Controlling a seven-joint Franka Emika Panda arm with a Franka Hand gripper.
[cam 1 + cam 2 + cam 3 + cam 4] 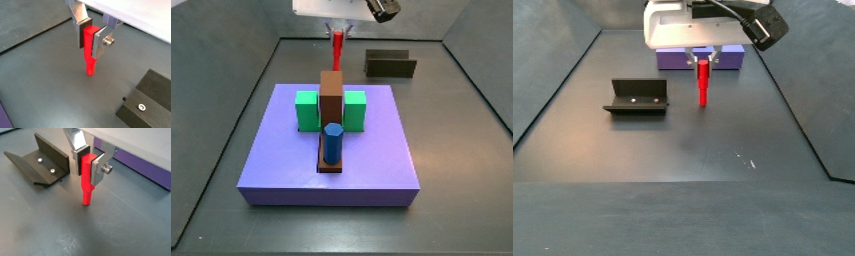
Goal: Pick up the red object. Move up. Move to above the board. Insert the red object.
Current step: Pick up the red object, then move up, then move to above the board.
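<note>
Red object (86,180) stands upright in the gripper (89,164), its lower end on the grey surface (100,228).
Largest is the lavender board (345,150) with its brown bar (331,95); the dark fixture (637,97) stands apart; silver fingers (101,42) clamp the peg's upper end.

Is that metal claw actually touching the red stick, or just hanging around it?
Touching. In both wrist views the gripper has its dark pads pressed flat against the upper part of the red object, no gap visible on either side; the stick extends down from between the fingers.
</note>
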